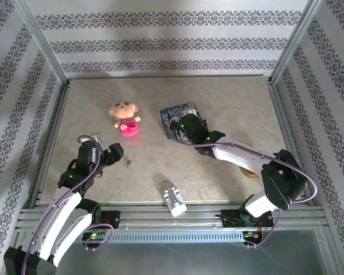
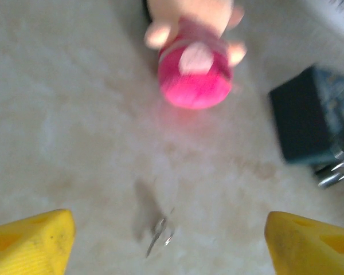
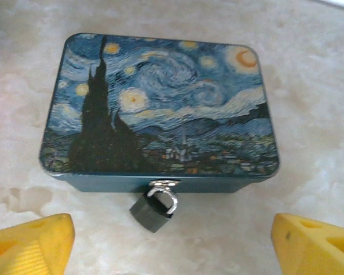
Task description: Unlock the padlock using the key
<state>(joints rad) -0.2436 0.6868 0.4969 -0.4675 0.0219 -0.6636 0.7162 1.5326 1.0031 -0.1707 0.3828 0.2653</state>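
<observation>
Key (image 2: 159, 234) lies between open jaws of my left gripper (image 2: 169, 242); padlock (image 3: 153, 209) sits centred before my open right gripper (image 3: 172, 245).

Your padlock (image 3: 153, 212) hangs from the tin's (image 3: 160, 109) front clasp (image 3: 163, 184), resting on the bench (image 3: 321, 143); right gripper (image 3: 172, 246) gapes wide before the tin.

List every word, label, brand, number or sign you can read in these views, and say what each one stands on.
No readable text anywhere.
Blue tin: the lid carries a painted starry-night scene, no lettering.
Padlock: dark plain face, no marking legible.
Key: blurred, nothing can be read.
White plastic piece: too small to tell.
Plush doll: no tag or print to be made out.
</observation>
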